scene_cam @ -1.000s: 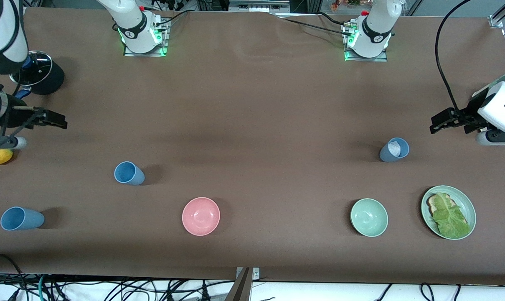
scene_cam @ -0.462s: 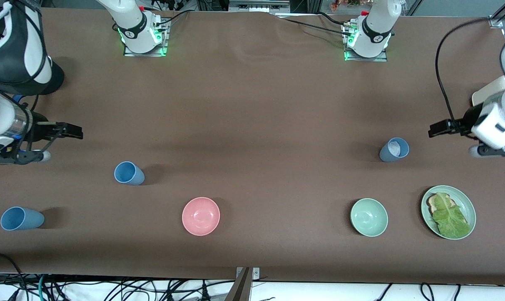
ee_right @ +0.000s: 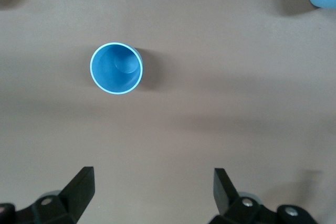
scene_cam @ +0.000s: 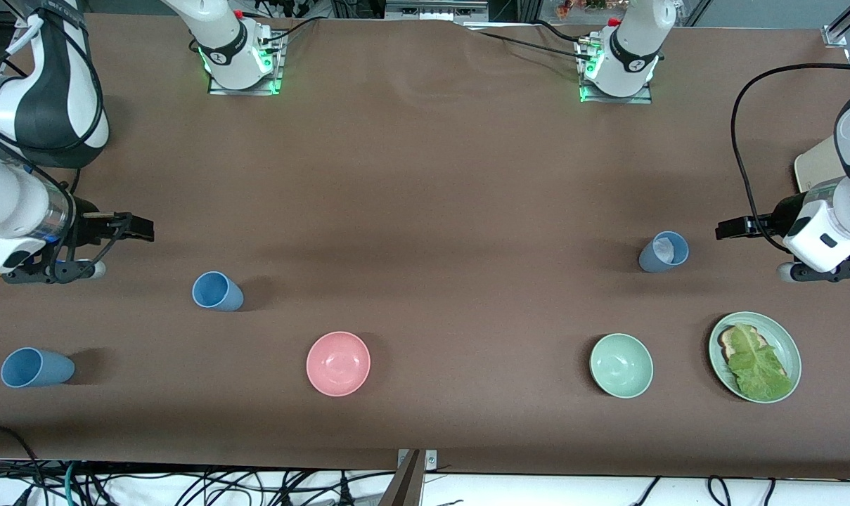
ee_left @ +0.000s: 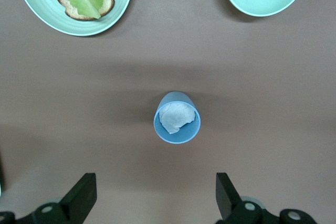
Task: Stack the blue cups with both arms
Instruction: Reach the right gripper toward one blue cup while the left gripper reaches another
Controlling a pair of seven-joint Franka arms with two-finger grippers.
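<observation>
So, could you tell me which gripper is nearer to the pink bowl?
The right gripper, open above the table near a sky-blue cup. The left gripper, also open, is beside the grey-blue cup, farther from the pink bowl.

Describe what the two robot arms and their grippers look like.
Both arms are glossy white with black joint bands. The left arm trails a black cable; green lights glow at both bases. The left gripper and right gripper each have two black fingers.
</observation>
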